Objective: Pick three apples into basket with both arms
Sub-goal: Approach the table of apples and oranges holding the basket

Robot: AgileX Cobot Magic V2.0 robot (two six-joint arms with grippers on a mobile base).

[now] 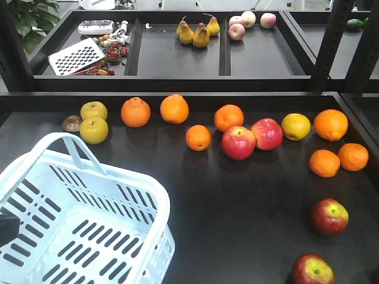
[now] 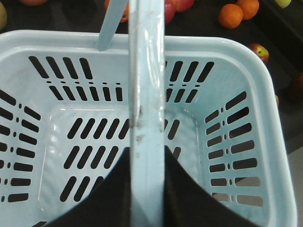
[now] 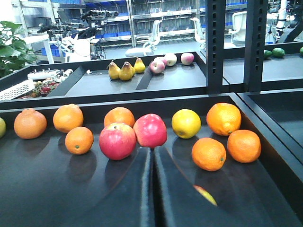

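A: How do the left fingers [image 2: 108,198] stand?
B: They slant down over the basket [image 1: 127,234], which is at the front left corner of the table [image 1: 237,201]. They are clenched on its upright handle [image 2: 147,94], one finger on each side.
A: And the right fingers [image 3: 135,198]?
B: Low over the table, level, pointing to the back edge. They are pressed together and grasp nothing.
A: The apples?
B: Near the front right corner, outside the basket: the nearer apple [image 1: 312,270], and the farther apple [image 1: 330,216] just behind it.
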